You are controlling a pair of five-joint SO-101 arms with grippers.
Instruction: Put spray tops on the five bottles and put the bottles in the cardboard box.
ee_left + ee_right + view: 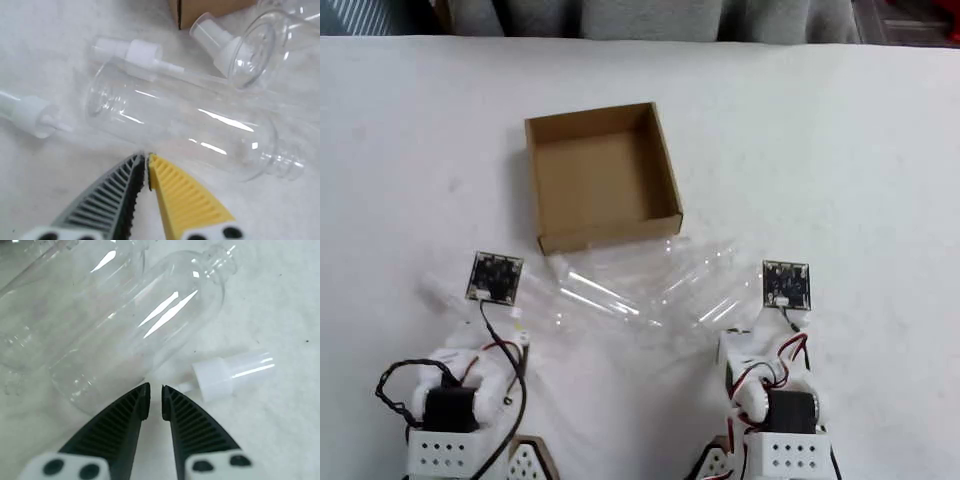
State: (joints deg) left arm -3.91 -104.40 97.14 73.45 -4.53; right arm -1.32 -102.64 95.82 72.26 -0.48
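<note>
We are looking down on a white, slightly fuzzy table [840, 150] where the square cardboard box [610, 232] is sitting open, its brown walls low and its floor bare. Just in front of it, between the two arms, a heap of clear plastic bottles [620, 290] is lying on its side, touching the box's near wall.

The left gripper [147, 157] is hovering with its ribbed grey and yellow fingers pressed together, pinching nothing. Just beyond its tips a smooth cylindrical bottle [185, 125] is lying flat, its threaded neck bare. Three white spray tops [135, 52] are lying loose around it.

The right gripper [154, 392] is holding its ribbed black fingers all but together, a thin slit between the tips, gripping nothing. Another glossy bottle [145, 325] is lying near it, neck uncapped, and a white spray top under a clear cap [220, 377] is resting just beside.
</note>
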